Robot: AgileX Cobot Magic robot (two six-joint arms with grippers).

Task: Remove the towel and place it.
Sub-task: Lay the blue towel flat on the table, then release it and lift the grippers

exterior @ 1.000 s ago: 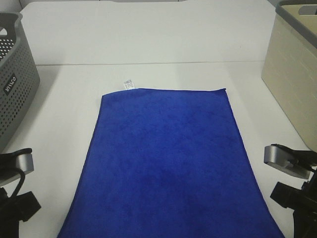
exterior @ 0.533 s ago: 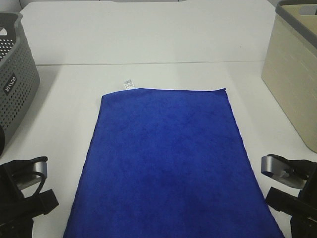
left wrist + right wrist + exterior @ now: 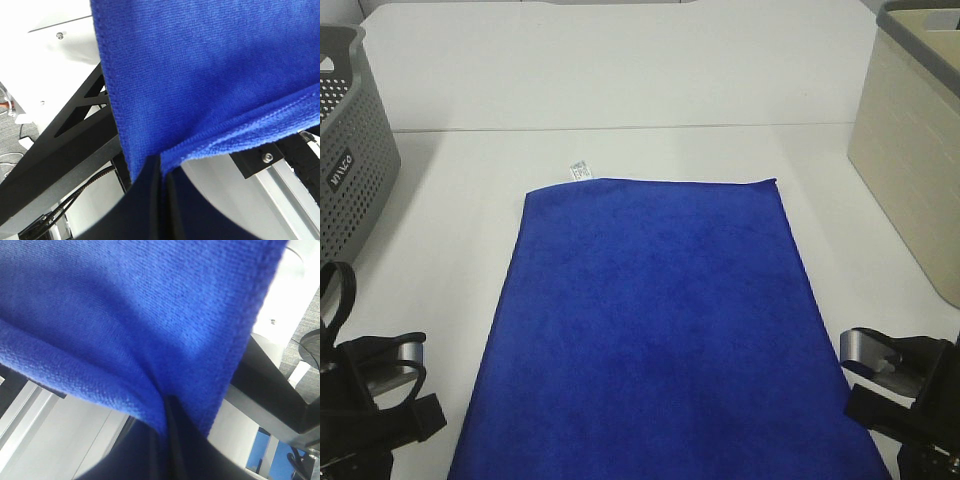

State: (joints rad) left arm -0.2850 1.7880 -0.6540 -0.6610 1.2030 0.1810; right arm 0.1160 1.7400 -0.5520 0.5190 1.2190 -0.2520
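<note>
Overhanging the near table (image 3: 620,80) edge, towel (image 3: 655,320) (baskets (image 3: 350,170) (image 3: 910,170) well clear either side).

Black left arm (image 3: 365,405), looping black cable (image 3: 340,292), black right arm (image 3: 912,398), silver-grey wrist block (image 3: 863,346), smooth black left hand (image 3: 161,167)

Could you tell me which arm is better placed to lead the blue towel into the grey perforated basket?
Left, probably: the grey perforated plastic basket stands on its side, and its jaws are shut on the royal-blue plush towel.
</note>
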